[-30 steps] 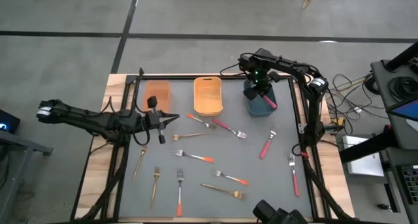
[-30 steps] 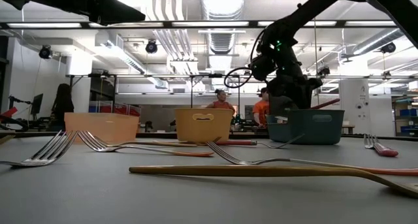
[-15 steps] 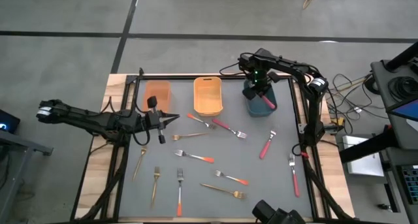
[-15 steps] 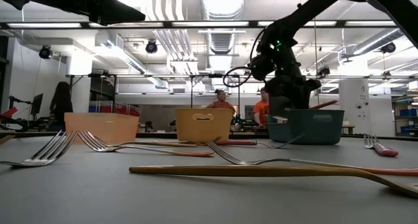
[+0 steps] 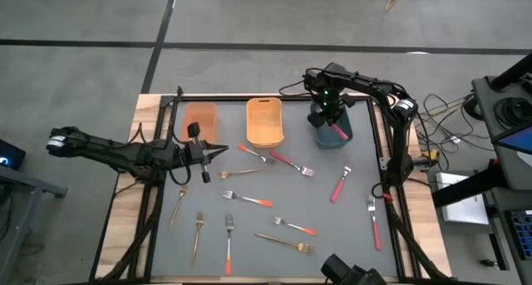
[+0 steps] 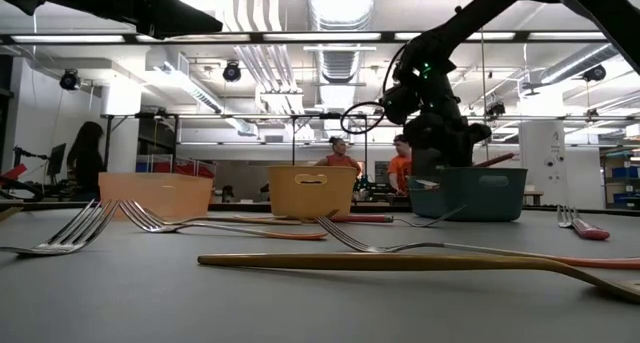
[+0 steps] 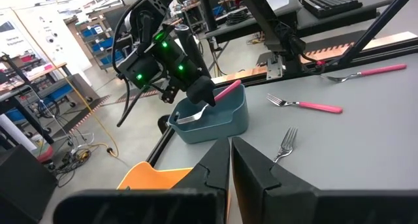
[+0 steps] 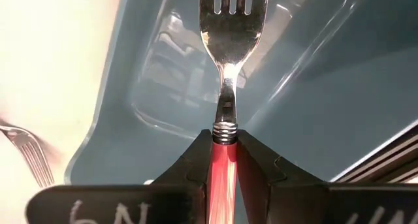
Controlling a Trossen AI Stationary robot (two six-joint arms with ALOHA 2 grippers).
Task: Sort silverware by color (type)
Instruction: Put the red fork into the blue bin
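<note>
From above, the right gripper (image 5: 332, 121) sits as low over the blue bin (image 5: 344, 137) as a second ago, its pink-handled fork (image 5: 337, 131) now drawn inside the rim. Level across the table, that fork (image 6: 495, 160) keeps about the same tilt. The right wrist view shows the jaws clamped on the handle, tines in the bin. The left gripper (image 5: 214, 151), jaws together, waits unmoved beside the orange bin (image 5: 200, 117).
</note>
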